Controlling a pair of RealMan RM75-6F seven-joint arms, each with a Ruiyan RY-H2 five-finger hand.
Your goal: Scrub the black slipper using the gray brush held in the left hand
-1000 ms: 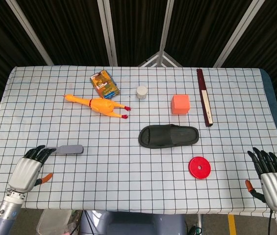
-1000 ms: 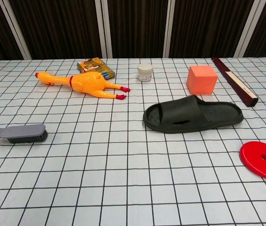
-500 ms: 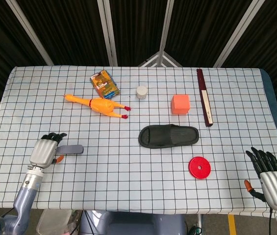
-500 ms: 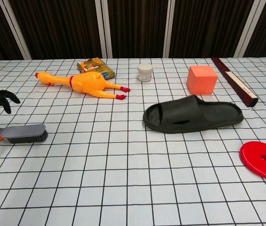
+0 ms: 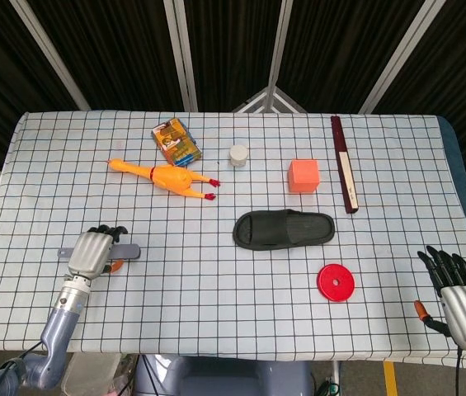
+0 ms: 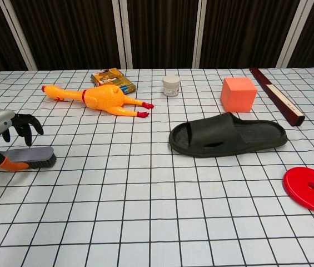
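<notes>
Left hand: poised directly over the handle of the gray brush, fingers curled downward above it and the orange thumb tip against the brush's near side; whether the brush is actually gripped cannot be told.
Gray brush: lying flat on the checked tablecloth near the left edge, bristles down.
Black slipper: placed sole-down near the table's middle, well apart from the brush, untouched.
Right hand: held at the near right corner, fingers spread, nothing in it.
Surroundings: a rubber chicken, small box, white jar, orange cube, dark long bar and red disc are spread around the slipper.
</notes>
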